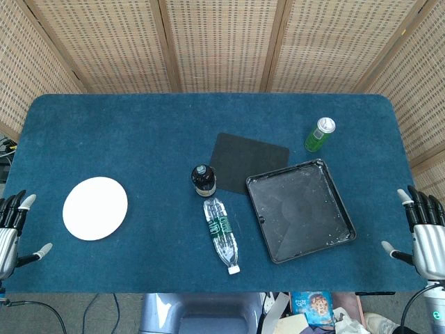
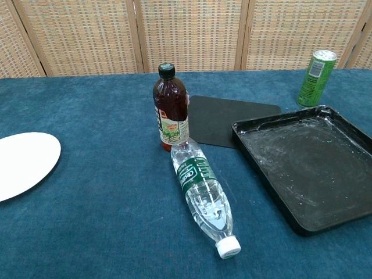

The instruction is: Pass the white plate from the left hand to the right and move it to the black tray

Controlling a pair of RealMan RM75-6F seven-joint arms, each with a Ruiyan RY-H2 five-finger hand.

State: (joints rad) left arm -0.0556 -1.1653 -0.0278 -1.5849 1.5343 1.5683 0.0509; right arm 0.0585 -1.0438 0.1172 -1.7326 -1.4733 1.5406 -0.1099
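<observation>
The white plate [image 1: 95,208] [image 2: 23,164] lies flat on the blue table at the left, with nothing on it. The black tray [image 1: 300,209] [image 2: 302,163] rests right of centre and is bare inside. My left hand [image 1: 12,233] hovers at the table's left edge, left of the plate and apart from it, fingers spread and holding nothing. My right hand [image 1: 424,236] is at the right edge, right of the tray, fingers also spread and holding nothing. Neither hand shows in the chest view.
A clear water bottle [image 1: 222,234] [image 2: 203,195] lies on its side between plate and tray. A dark tea bottle [image 1: 204,179] [image 2: 171,107] stands upright behind it. A black mat [image 1: 248,158] [image 2: 232,121] lies beyond the tray; a green can [image 1: 320,134] [image 2: 315,78] stands at the back right.
</observation>
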